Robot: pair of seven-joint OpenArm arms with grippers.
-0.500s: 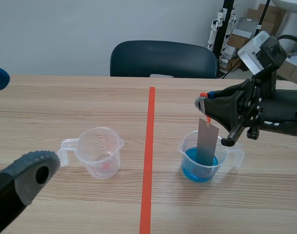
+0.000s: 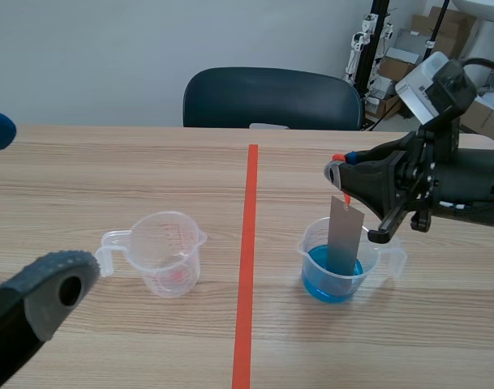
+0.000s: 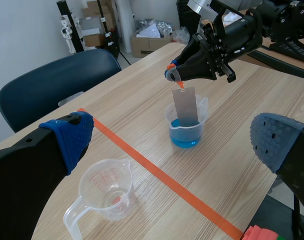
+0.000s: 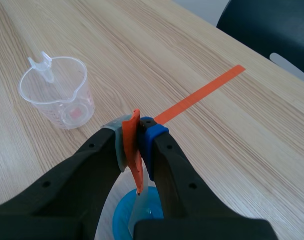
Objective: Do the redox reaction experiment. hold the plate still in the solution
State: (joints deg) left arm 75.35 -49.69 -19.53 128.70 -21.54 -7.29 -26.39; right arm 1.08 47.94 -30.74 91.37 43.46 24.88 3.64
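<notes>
A grey metal plate (image 2: pixel 345 237) hangs from an orange tag (image 4: pixel 133 148) with its lower end dipped in the blue solution inside a clear beaker (image 2: pixel 337 261) right of the tape line. My right gripper (image 2: pixel 338 170) is shut on the tag, directly above the beaker; the right wrist view shows the tag pinched between the pads and the blue solution (image 4: pixel 142 212) below. The left wrist view shows the plate (image 3: pixel 185 107) standing in the beaker (image 3: pixel 185 126). My left gripper (image 3: pixel 171 145) is open, at the near left, well away from the beaker.
An empty clear measuring cup (image 2: pixel 164 252) with red markings stands left of the tape line. A dark chair (image 2: pixel 271 99) sits behind the table's far edge. Boxes and equipment crowd the back right corner.
</notes>
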